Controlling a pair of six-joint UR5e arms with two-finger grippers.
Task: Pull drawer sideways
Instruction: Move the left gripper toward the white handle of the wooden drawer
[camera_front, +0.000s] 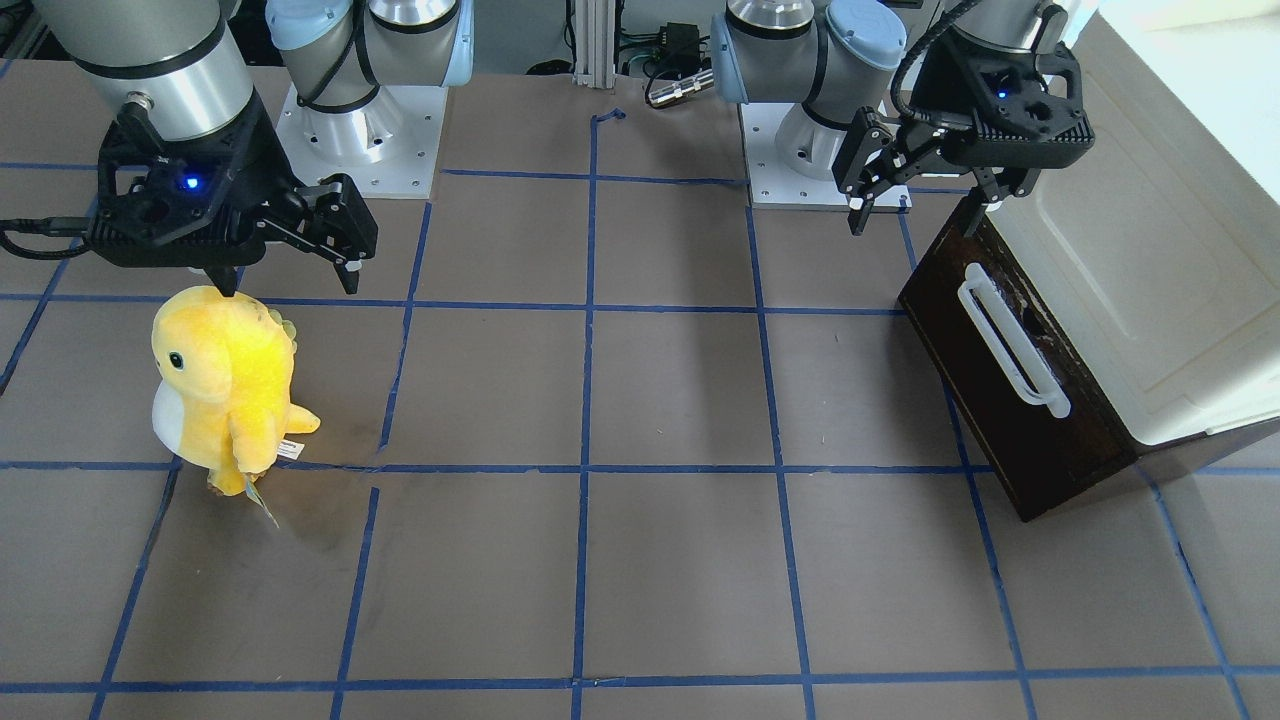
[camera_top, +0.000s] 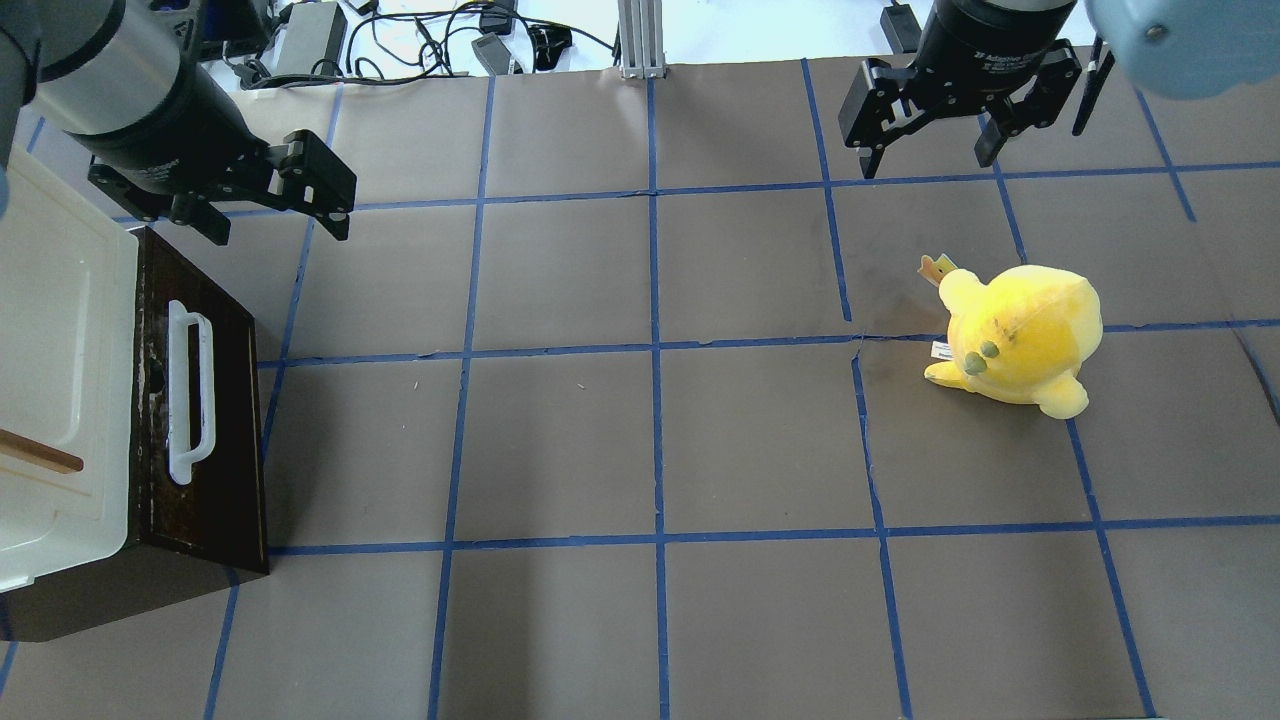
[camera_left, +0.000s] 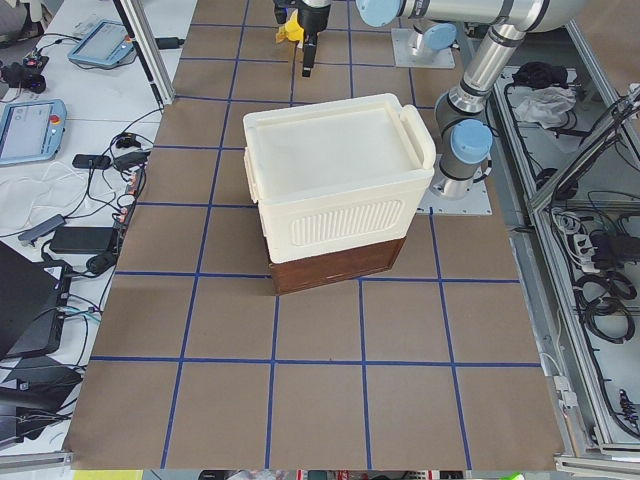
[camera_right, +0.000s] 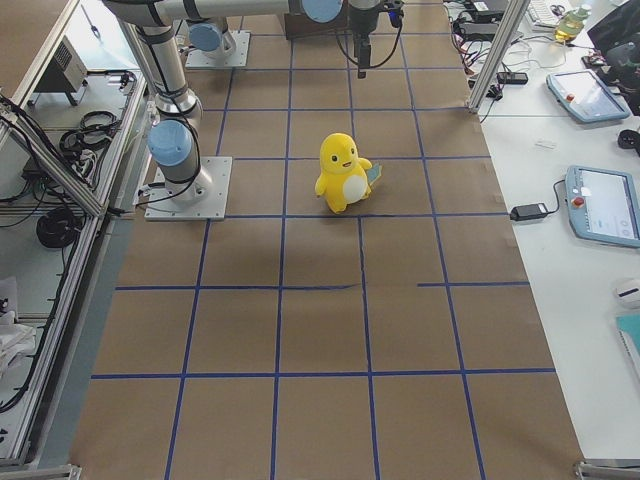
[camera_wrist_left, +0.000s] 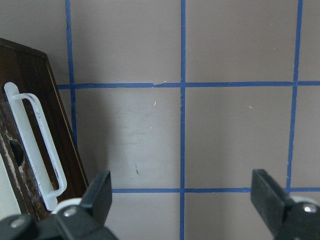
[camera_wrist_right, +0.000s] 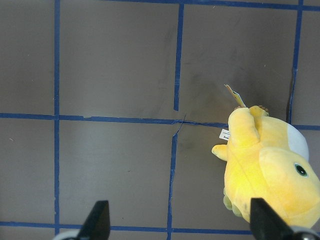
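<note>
At the left edge of the table (camera_top: 560, 440), the drawer (camera_top: 232, 420) appears shut beneath the cream cabinet (camera_top: 60, 330), its white handle (camera_top: 190, 390) untouched. Just beyond, the left gripper (camera_top: 280, 232) hovers spread and empty; farther right, the right gripper (camera_top: 927, 165) hangs spread too. The whole pull remains.

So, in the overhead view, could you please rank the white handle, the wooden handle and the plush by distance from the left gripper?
1. white handle, on the drawer, just below the left gripper in the view.
2. wooden handle, at the left edge.
3. plush, far right.
</note>
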